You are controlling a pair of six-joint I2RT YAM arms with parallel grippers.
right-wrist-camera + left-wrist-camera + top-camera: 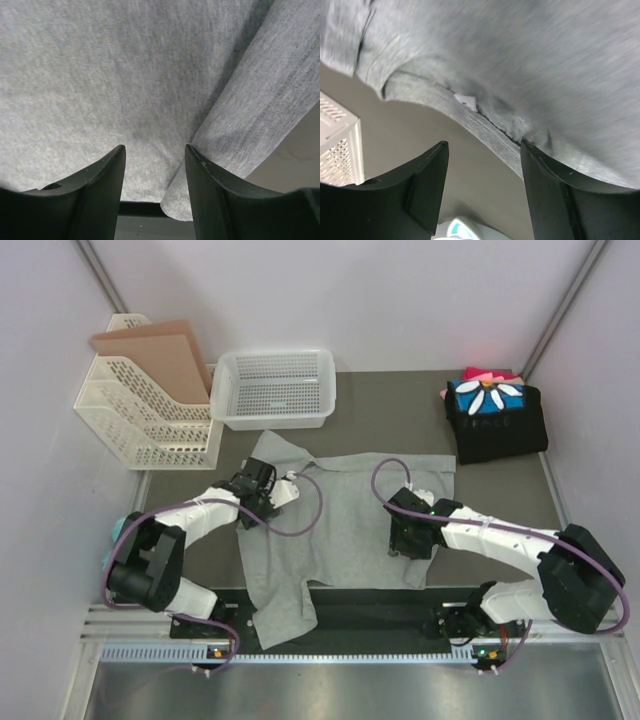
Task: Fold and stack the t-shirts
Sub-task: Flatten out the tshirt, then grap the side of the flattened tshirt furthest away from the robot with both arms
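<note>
A light heather-grey t-shirt [335, 525] lies spread and rumpled across the middle of the dark mat, one part hanging over the near edge. My left gripper [262, 502] is open at the shirt's left edge; in the left wrist view its fingers [427, 185] straddle the mat beside the collar seam [490, 135] with a white tag. My right gripper [408, 540] is open low over the shirt's right part; the right wrist view shows grey cloth [125, 75] and a folded flap [260, 110]. Folded shirts, black with blue panel and daisy [495, 415] over pink ones [485, 374], sit far right.
A white perforated basket [273, 390] stands at the back centre. A white file rack [140, 415] with brown cardboard [160, 355] stands at the back left. Purple cables loop over both arms. The table's metal rail runs along the near edge.
</note>
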